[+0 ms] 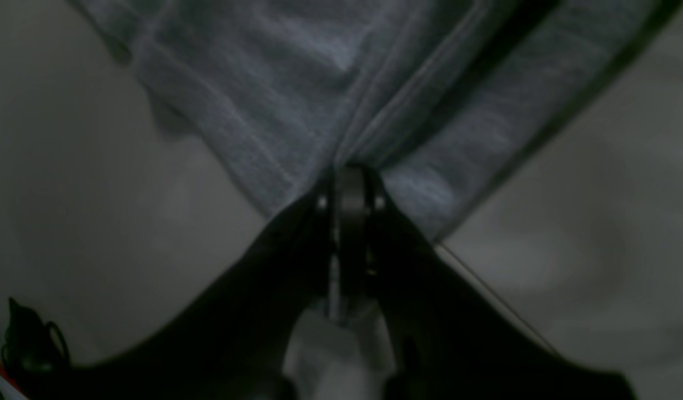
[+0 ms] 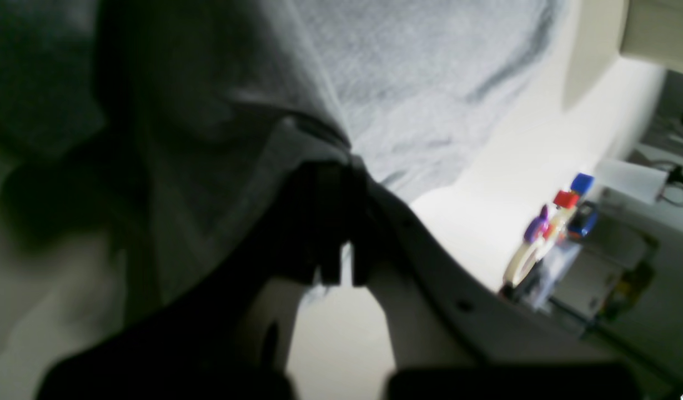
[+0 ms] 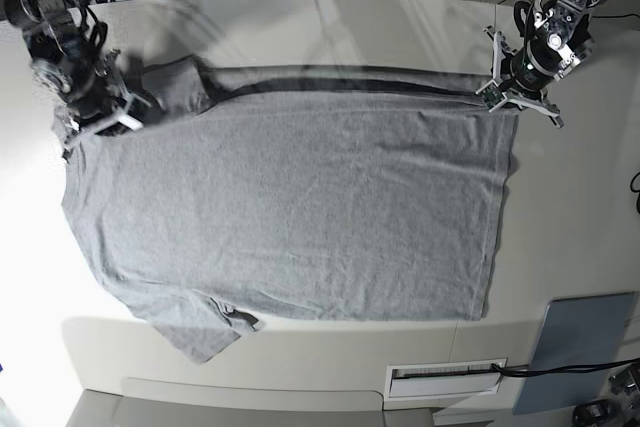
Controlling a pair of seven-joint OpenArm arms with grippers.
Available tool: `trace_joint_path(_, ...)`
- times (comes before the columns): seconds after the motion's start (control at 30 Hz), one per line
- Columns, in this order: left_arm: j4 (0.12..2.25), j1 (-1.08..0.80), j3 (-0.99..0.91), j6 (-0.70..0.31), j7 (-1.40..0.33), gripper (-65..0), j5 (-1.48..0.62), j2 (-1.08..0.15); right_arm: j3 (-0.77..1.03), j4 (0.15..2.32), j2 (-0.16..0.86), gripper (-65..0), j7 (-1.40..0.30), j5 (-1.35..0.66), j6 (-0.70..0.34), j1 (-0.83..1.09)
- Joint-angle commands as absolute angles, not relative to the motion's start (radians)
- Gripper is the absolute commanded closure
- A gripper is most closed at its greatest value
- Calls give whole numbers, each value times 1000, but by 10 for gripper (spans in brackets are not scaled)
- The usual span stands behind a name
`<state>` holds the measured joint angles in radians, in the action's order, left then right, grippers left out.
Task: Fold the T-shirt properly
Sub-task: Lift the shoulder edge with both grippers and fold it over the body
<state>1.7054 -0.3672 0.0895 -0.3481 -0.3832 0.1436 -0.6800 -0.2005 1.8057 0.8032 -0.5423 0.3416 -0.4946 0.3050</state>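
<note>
Grey T-shirt (image 3: 290, 207) fabric covers most of the white table (image 3: 570, 227) in the base view, spread nearly flat with its plain side up, one short sleeve (image 3: 195, 332) sticking out at the near left corner and the hem running down the right side. Its far edge is lifted off the table and stretched in a straight line between the two arms, casting a dark band of shadow just behind it. The left gripper (image 3: 497, 90), at the far right of the base view, is clamped on the far hem corner; its wrist view shows the dark jaws pressed together on a bunched fold of the heather-grey cloth (image 1: 341, 111), which fans away from the pinch. The right gripper (image 3: 100, 117), at the far left of the base view, is closed on the shoulder end near the other sleeve; in its wrist view the black fingers (image 2: 319, 222) pinch a seamed edge of the shirt, which drapes over and around them. A flat blue-grey pad (image 3: 575, 347) lies at the near right corner of the table, apart from the shirt, with a white vent-like slot (image 3: 445, 379) just beside it.
</note>
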Motion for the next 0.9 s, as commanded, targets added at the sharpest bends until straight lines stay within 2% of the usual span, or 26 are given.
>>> trace_joint_path(0.0,1703,-359,83,-341,-390,0,152,-695,-214,1798,825,0,-545,353,-474,262)
trace_joint_path(0.37,1649,-278,83,-341,-374,0,152,-695,-400,1678,817,0,-542,352,-473,37)
trace_joint_path(0.7,1697,-261,83,-329,-528,0,167,-723,-400,1673,792,0,-551,352,-459,25)
trace_joint_path(0.87,1814,-329,83,-257,-562,0,176,-767,-400,1673,792,0,-557,352,-459,25)
